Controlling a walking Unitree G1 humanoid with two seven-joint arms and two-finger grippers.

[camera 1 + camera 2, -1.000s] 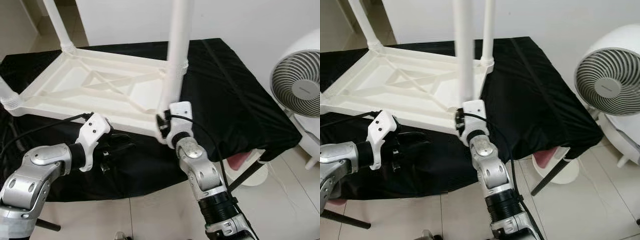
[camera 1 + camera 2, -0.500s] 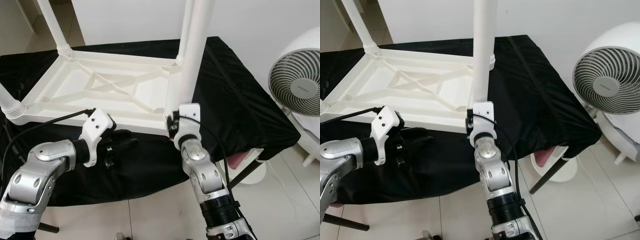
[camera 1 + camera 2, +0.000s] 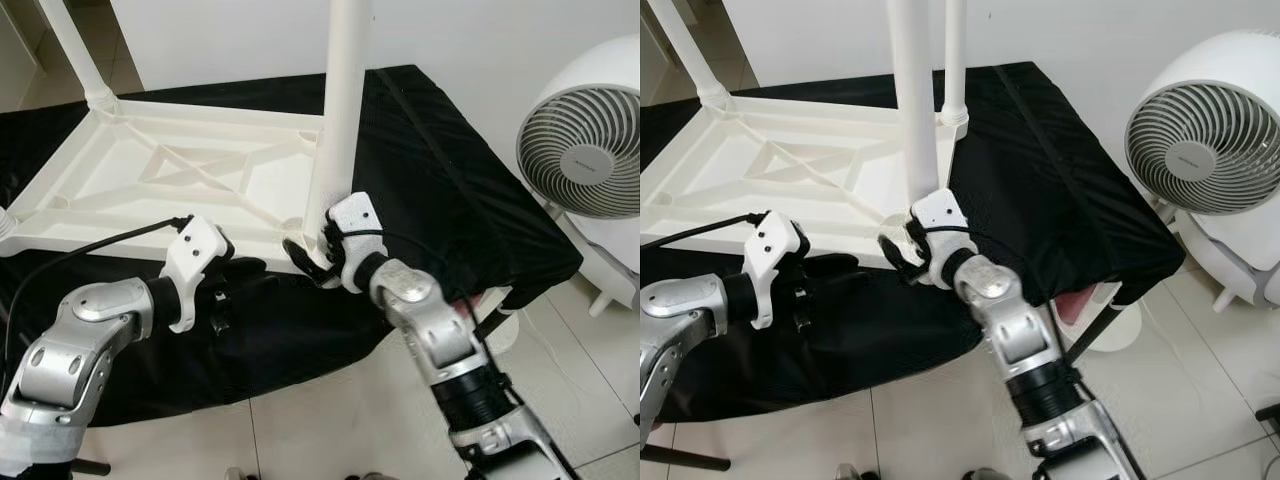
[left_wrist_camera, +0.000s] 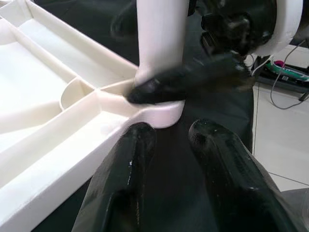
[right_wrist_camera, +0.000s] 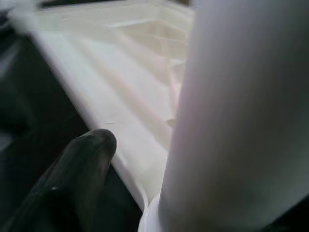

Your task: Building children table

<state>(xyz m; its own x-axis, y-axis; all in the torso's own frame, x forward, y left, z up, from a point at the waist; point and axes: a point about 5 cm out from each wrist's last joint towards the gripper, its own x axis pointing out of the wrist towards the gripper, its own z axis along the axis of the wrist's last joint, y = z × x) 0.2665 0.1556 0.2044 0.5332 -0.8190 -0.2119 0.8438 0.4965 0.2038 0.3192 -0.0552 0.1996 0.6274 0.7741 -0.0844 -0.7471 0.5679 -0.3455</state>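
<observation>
One white leg (image 3: 340,110) inside open right claw (image 3: 312,252), left claw (image 3: 232,285) released beside tabletop (image 3: 150,180).

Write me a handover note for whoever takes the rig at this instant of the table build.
Right gripper: open around the near-right leg, low down, where it meets the corner socket.
Left gripper: open, holding nothing, over the black cloth just off that same corner.
White tabletop: upside down on the cloth-covered surface.
Done: legs stand in the other corners in view.
Left: seat this leg; whether it is fully home cannot be told. Then turn the table upright.
</observation>
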